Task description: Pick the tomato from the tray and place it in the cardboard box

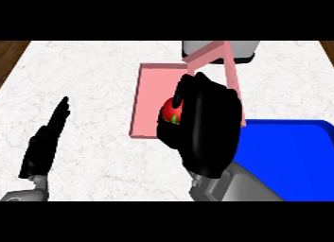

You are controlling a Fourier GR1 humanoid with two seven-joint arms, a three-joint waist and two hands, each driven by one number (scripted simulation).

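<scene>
The counter (92, 142) has a white, speckled stone top. Brown wood shows at the two far corners.

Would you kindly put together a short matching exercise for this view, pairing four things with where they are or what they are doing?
Column one:
1. tomato
2. left hand
3. blue tray
4. pink box

Column two:
A. lies at the view's lower right, partly behind the right forearm
B. rests open at the view's left, fingers straight, holding nothing
C. sits open on the counter in the middle, one flap raised
D. is held in the curled right hand, over the box

Pairs: 1-D, 2-B, 3-A, 4-C
</scene>
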